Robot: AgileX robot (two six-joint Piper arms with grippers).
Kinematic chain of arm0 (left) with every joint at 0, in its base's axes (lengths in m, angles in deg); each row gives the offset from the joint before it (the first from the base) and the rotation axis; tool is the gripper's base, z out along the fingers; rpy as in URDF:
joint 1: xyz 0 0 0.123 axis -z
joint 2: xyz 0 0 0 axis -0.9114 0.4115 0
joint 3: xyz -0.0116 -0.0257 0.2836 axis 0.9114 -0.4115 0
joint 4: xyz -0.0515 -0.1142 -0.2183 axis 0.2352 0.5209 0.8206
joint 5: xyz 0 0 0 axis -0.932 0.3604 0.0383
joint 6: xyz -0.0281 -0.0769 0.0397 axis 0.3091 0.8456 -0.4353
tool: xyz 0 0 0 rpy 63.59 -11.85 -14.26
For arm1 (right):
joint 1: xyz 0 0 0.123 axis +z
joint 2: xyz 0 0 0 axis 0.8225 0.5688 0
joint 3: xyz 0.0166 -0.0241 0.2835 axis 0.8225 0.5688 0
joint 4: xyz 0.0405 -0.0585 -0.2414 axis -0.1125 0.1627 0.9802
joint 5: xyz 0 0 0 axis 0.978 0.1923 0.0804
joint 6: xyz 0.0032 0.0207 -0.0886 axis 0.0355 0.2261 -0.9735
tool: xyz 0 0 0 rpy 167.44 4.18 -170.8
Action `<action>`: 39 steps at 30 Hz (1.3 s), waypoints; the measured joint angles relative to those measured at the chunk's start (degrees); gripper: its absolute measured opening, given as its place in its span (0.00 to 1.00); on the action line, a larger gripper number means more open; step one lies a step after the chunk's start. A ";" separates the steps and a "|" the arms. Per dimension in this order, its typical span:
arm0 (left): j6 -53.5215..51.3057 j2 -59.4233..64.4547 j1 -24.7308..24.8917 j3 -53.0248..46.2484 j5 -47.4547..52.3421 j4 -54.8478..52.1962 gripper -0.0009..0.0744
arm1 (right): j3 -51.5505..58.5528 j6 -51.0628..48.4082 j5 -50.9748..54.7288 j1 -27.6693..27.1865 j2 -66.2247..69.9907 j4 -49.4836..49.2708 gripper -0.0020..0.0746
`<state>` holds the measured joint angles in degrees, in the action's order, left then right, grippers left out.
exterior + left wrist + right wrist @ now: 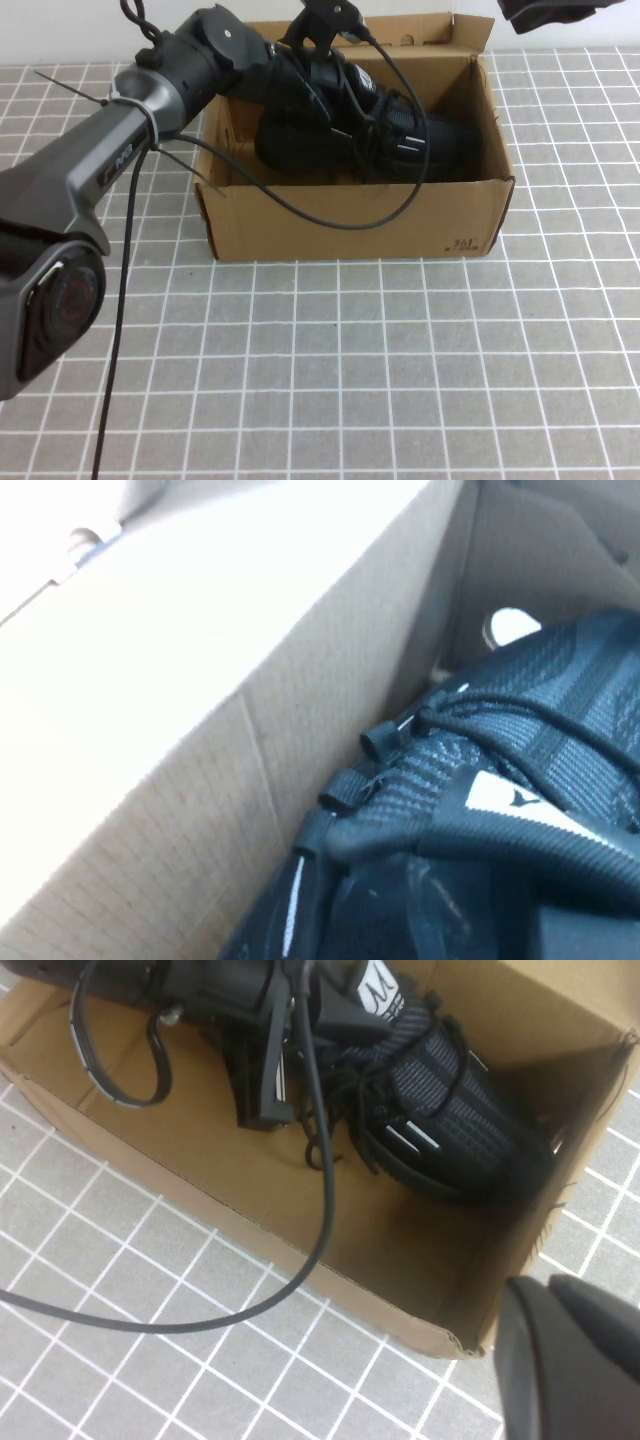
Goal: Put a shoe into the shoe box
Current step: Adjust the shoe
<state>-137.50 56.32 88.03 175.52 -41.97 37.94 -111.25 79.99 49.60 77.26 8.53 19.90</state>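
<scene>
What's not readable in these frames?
- Left gripper: inside the shoe box at the shoe; its grip is hidden by the arm in the high view.
- Right gripper: cut off by the high view's top edge.
- Shoe's heel: hidden behind the left arm.

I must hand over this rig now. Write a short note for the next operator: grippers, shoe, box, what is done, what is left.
Left gripper: down inside the shoe box, at the shoe; whether it grips cannot be told.
Right gripper: above the table by the box's right end, holding nothing visible.
Shoe: inside the box, toe toward the right end.
Done: shoe is in.
Left: likely release if needed, lift the left arm out.
</scene>
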 joint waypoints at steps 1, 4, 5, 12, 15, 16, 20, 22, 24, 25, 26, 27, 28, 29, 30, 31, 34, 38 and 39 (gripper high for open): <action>0.00 0.00 0.00 0.21 0.00 0.38 0.01 | 0.00 0.00 0.00 0.00 0.00 0.00 0.01; -0.12 0.00 -0.46 0.21 -0.36 0.61 0.01 | 0.00 0.00 0.00 0.00 0.00 0.00 0.01; -0.12 0.00 -0.56 0.21 -0.59 0.66 0.01 | 0.00 0.00 0.00 0.00 0.00 0.00 0.01; -0.23 1.24 -1.53 0.31 -3.01 2.82 0.01 | 0.00 0.00 0.00 0.00 0.00 0.00 0.01; -0.23 2.33 -1.53 0.31 -4.02 5.04 0.01 | 0.00 0.00 0.00 0.00 0.00 0.00 0.01; -0.23 2.65 -1.53 0.31 -4.50 5.39 0.01 | 0.00 0.00 0.00 0.00 0.00 0.00 0.01; -0.23 3.19 -1.53 0.31 -5.26 5.44 0.01 | 0.00 0.00 0.00 0.00 0.00 0.00 0.01; -0.23 3.28 -1.53 0.31 -5.35 5.44 0.01 | 0.00 0.00 0.00 0.00 0.00 0.00 0.01; -0.23 3.28 -1.53 0.31 -5.35 5.44 0.02 | 0.00 0.00 0.00 0.00 0.00 0.00 0.01; -0.23 3.28 -1.53 0.31 -5.35 5.58 0.03 | 0.00 0.00 0.00 0.00 0.00 0.00 0.01; -0.11 3.28 -1.53 0.31 -5.23 5.58 0.05 | 0.00 0.00 0.00 0.00 0.00 0.00 0.01; 0.07 3.28 -1.53 0.31 -5.11 5.58 0.08 | 0.00 0.00 0.00 0.00 0.00 0.00 0.01; 0.40 3.28 -1.53 0.31 -4.69 5.58 0.13 | 0.00 0.00 0.00 0.00 0.00 0.00 0.01; 1.03 3.28 -1.53 0.31 -4.53 5.62 0.20 | 0.00 0.00 0.00 0.00 0.00 0.00 0.01; 1.47 3.28 -1.53 0.31 -4.26 5.62 0.28 | 0.00 0.00 0.00 0.00 0.00 0.00 0.01; 2.02 3.28 -1.53 0.31 -3.72 5.62 0.36 | 0.00 0.00 0.00 0.00 0.00 0.00 0.01; 4.19 3.16 -1.53 0.31 -2.82 5.62 0.61 | 0.00 0.00 0.00 0.00 0.00 -0.26 0.01; 7.84 1.39 -1.65 0.31 -2.26 4.79 0.79 | 0.00 0.00 0.00 0.00 0.00 -1.40 0.01; 8.73 0.84 -1.65 0.31 -2.12 4.24 0.80 | 0.00 0.00 0.00 0.00 0.00 -1.51 0.01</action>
<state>-128.77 57.16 86.39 175.84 -44.10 42.18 -111.25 79.99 49.60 77.26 8.53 18.39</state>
